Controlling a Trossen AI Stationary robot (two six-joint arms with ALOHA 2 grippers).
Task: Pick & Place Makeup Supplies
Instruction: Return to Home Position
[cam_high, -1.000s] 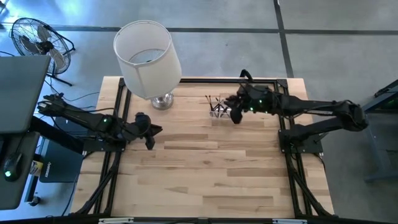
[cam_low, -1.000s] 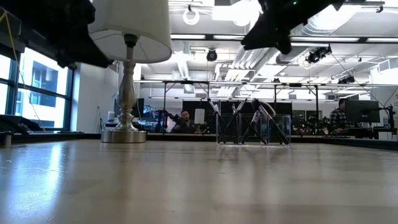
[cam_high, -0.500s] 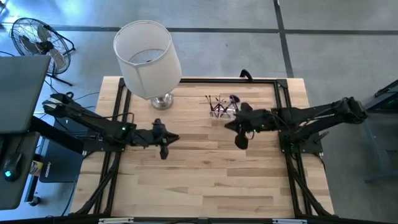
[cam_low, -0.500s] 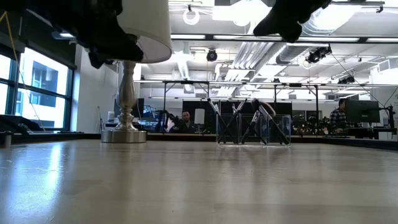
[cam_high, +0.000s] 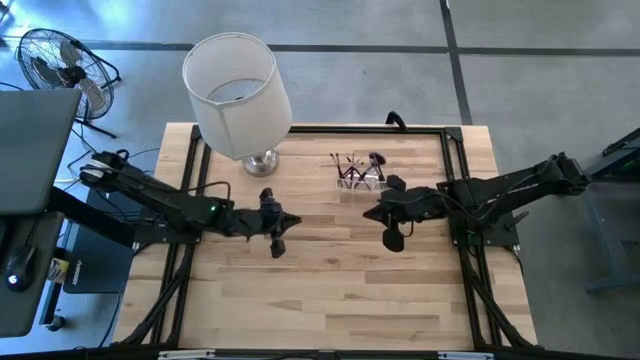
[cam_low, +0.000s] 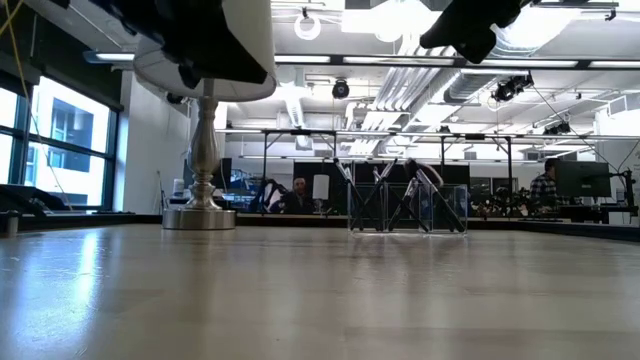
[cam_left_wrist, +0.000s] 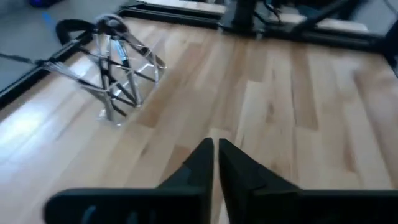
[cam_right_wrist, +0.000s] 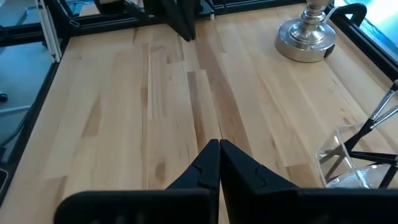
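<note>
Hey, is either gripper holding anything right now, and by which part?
Nothing is held. The left gripper and the right gripper are both shut and empty above the table; the makeup brushes stand in the transparent organizer.

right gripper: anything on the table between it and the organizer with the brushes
Nothing visible: only bare table between the right gripper and the transparent organizer holding the makeup brushes; the left gripper hangs aside.

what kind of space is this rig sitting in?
Likely an open-plan robotics lab or office: exposed ceiling ducts, monitors and seated people behind the table, concrete floor with a floor fan.
</note>
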